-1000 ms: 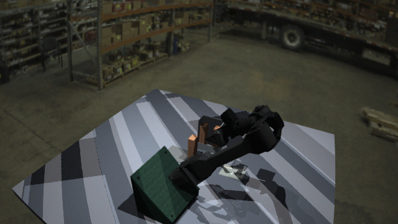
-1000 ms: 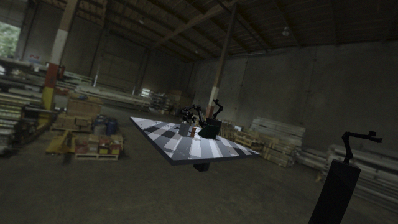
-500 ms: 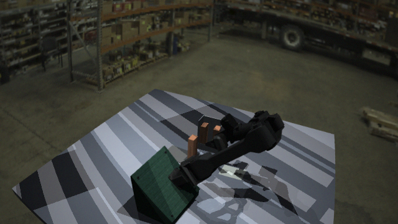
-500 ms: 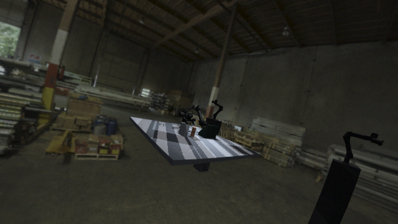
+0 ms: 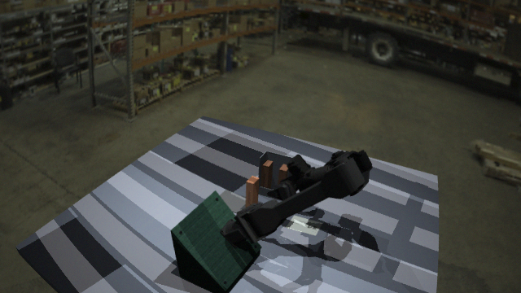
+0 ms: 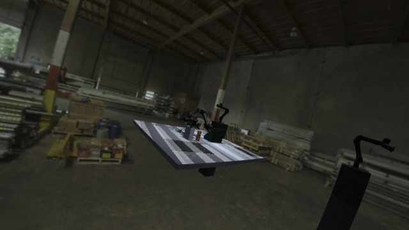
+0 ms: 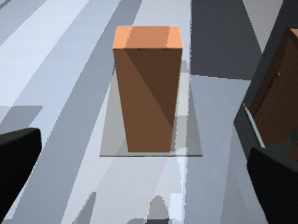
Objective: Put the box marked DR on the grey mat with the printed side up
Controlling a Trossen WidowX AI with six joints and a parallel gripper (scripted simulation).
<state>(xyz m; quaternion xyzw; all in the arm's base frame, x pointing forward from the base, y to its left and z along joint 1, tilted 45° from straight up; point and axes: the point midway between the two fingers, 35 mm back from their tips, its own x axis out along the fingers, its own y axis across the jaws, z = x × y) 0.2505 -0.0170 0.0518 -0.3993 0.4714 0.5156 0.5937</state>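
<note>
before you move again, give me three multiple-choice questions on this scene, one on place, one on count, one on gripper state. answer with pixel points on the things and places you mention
1. Where is the box outside the bin?
A) on the grey mat
B) on the floor
C) on the green block

2. How many boxes show inside the bin?
A) none
B) two
C) five

3. How are the fingers?
A) shut on a box
B) shut, holding nothing
C) open

1 A: the box (image 5: 251, 191) (image 7: 148, 95) stands on the mat (image 7: 109, 142).
2 B: two tops show in the bin (image 5: 275, 155).
3 C: the fingers stand wide apart.
</note>
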